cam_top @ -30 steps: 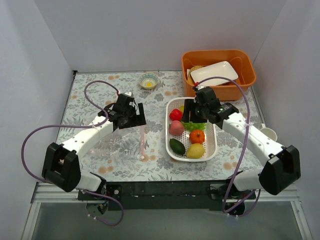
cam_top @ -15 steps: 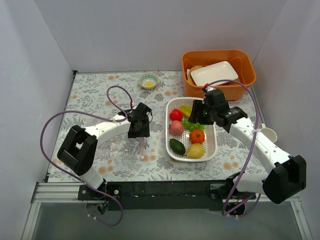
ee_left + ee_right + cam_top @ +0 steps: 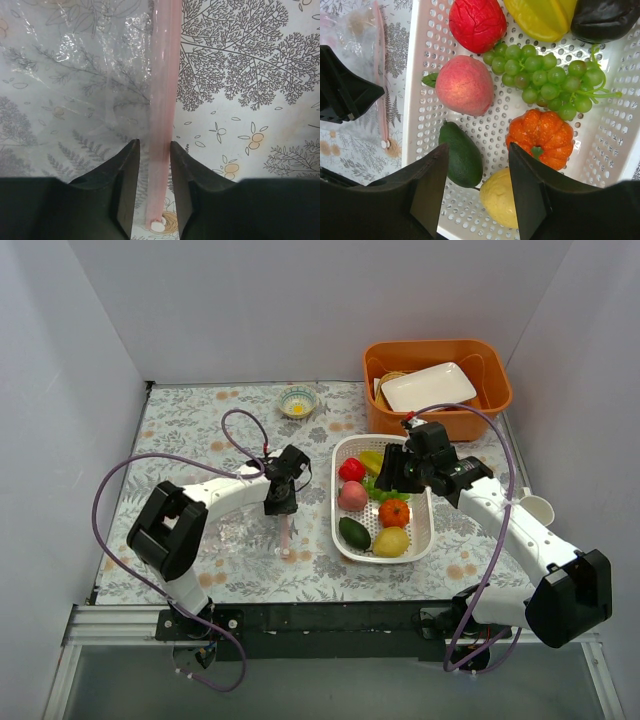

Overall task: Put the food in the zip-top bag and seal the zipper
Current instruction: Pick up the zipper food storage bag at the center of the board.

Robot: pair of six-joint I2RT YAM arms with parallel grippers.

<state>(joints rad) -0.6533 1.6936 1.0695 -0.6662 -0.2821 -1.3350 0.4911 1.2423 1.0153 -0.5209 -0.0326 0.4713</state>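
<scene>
Zip-top bag [image 3: 85, 85] lies flat left of the white basket [image 3: 420, 65], left gripper [image 3: 153, 144] set narrow astride its zipper [image 3: 162, 75], not quite pinching; beyond, right gripper [image 3: 479, 146] hangs open and empty over the food [image 3: 465, 85], all in the basket.

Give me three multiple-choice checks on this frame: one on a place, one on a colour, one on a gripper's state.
1. Where do the toy fruits lie?
A) in the white basket
B) in the clear bag
C) in the orange tub

2. What colour is the strip between the left gripper's fingers?
A) blue
B) pink
C) green

3. The right gripper is:
A) shut on the avocado
B) open and empty
C) shut on the grapes

Answers:
1 A: every fruit sits inside the perforated white basket.
2 B: the left wrist view shows a pink strip running between the fingers.
3 B: its jaws stand apart above the fruit and hold nothing.
</scene>
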